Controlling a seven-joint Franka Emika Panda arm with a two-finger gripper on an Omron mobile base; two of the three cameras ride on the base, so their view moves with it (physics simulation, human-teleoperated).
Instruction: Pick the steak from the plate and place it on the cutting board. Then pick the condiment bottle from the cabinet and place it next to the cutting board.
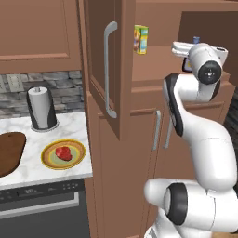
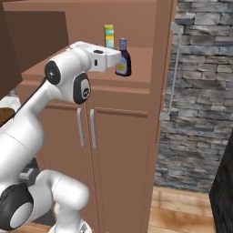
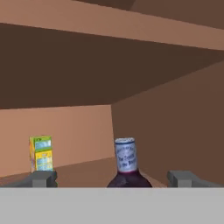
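The red steak (image 1: 63,153) lies on the yellow-rimmed plate (image 1: 46,156) on the counter. Left of the plate is the dark cutting board (image 1: 9,149), bare. The condiment bottle (image 2: 123,59) (image 3: 127,164), blue-capped and dark, stands upright on a shelf of the open cabinet (image 2: 118,136). My gripper (image 3: 113,178) (image 2: 119,59) is open at the bottle. Its two fingertips (image 3: 41,178) stand wide apart on either side of the bottle's body, with a gap on each side. In the left base view the bottle's cap (image 1: 196,40) peeks over my hand.
A yellow box (image 3: 41,153) (image 2: 109,36) stands further back on the same shelf, left of the bottle. The open cabinet door (image 1: 109,69) with its silver handle juts out between counter and shelf. A paper towel roll (image 1: 42,108) stands behind the plate.
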